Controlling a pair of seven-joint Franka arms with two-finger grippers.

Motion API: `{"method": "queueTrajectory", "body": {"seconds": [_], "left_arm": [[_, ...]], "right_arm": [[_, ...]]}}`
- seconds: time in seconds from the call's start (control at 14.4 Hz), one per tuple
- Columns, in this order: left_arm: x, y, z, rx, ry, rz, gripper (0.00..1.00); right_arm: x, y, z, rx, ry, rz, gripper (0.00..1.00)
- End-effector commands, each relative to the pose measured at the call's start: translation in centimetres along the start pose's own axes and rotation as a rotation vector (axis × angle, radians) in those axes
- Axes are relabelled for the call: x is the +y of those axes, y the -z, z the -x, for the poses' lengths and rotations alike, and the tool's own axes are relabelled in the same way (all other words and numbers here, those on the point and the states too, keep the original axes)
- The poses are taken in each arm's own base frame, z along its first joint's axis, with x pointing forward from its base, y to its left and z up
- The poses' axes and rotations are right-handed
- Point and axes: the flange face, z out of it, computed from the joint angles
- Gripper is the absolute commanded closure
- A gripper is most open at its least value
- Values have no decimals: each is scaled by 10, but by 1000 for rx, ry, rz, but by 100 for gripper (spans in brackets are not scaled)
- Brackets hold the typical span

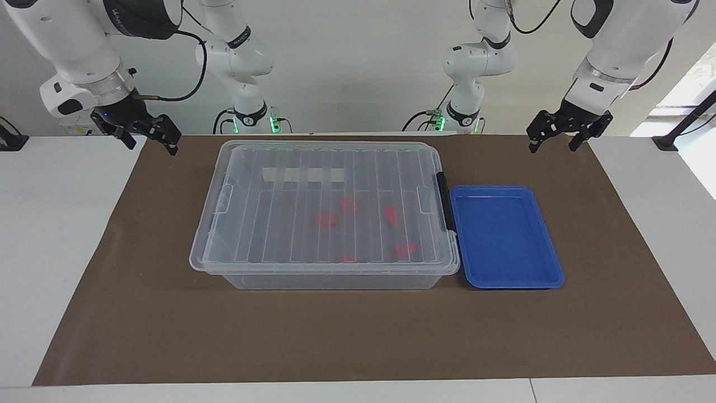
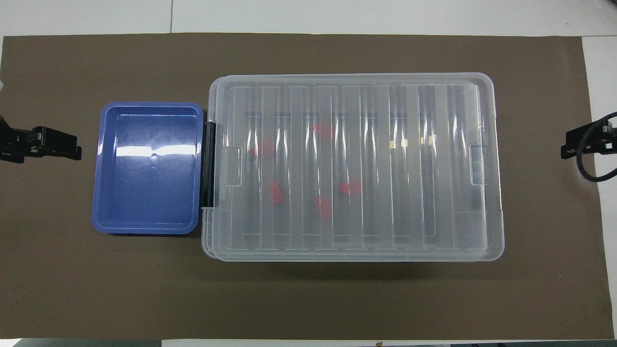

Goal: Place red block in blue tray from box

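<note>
The box [image 1: 268, 224] is a large clear bin in the middle of the brown mat, with its ribbed lid on. Several red blocks lie inside under the lid, one of them [image 1: 326, 219] near the middle; the overhead view shows them too [image 2: 275, 193]. The blue tray [image 1: 506, 235] sits empty right beside the box, toward the left arm's end, by the black clip handle [image 1: 444, 201]. My left gripper [image 1: 554, 144] hangs open and empty above the mat's edge at its own end. My right gripper [image 1: 151, 143] hangs open and empty above the mat's edge at its end.
A brown mat [image 1: 140, 313] covers most of the white table. The box [image 2: 356, 166] and tray [image 2: 147, 219] fill its middle band. The left gripper [image 2: 58, 144] and right gripper [image 2: 573, 144] show at the mat's two ends. A white label strip [image 1: 302, 175] shows on the box.
</note>
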Motion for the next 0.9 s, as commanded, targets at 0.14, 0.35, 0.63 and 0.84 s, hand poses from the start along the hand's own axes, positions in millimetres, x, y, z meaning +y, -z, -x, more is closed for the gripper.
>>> {"method": "queueTrajectory", "body": {"seconds": [0.14,0.35,0.63,0.84], "left_arm": [[-3,0,7,4,1,14,0],[-2,0,7,4,-1,14,0],[-3,0,7,4,1,14,0],[-3,0,7,4,1,14,0]], "right_arm": [[-1,1,6,5,19,-15,0],[-2,1,7,1,23,-15,0],[-9,0,2,48,57,-21,0],[-17,-31,5,73,47,-114,0]]}}
